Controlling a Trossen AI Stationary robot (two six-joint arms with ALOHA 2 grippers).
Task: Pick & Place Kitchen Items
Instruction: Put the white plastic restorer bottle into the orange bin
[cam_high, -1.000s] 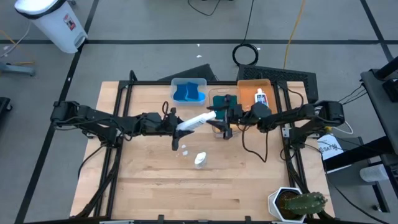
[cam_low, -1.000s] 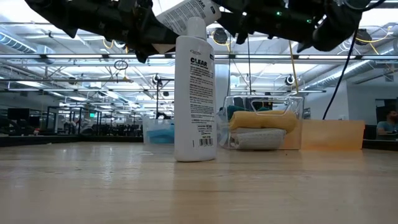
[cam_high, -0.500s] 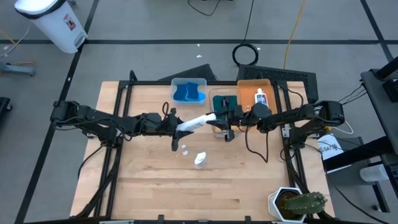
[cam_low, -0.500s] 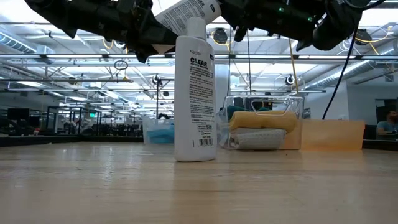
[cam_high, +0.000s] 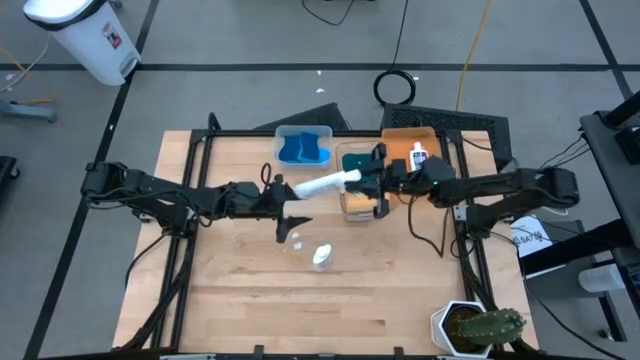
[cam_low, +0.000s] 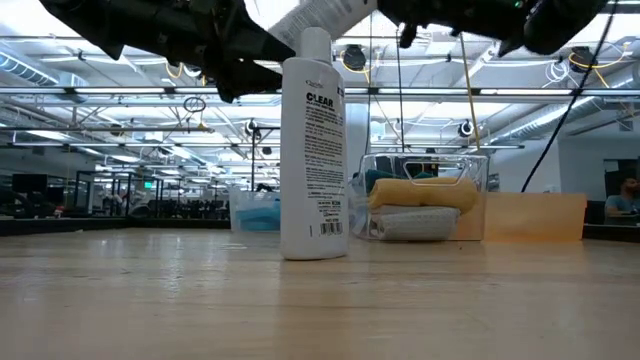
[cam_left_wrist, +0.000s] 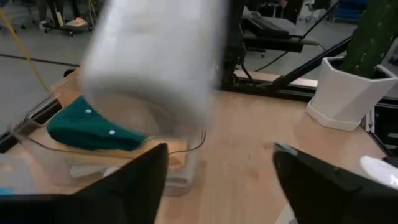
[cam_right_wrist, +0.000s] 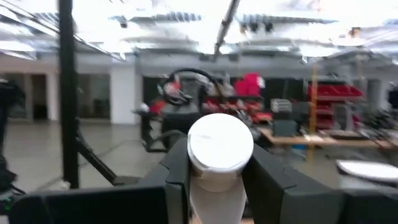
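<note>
The right gripper (cam_high: 372, 178) now clamps the cap end of the white bottle (cam_high: 325, 185) and has carried it toward three o'clock, over the clear bin (cam_high: 358, 205). The left gripper (cam_high: 285, 205) stands open, its fingers (cam_left_wrist: 134, 186) spread wide with the bottle out beyond them. The low view shows a second bottle (cam_low: 313, 150) upright, the yellow cloth (cam_low: 420, 193) in the bin behind it.

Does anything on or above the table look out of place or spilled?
Nothing is spilled or damaged. One thing looks unusual: a white bottle hangs sideways in the air above the table, the right gripper shut on its cap end, the open left gripper near its base. A second bottle stands upright.
</note>
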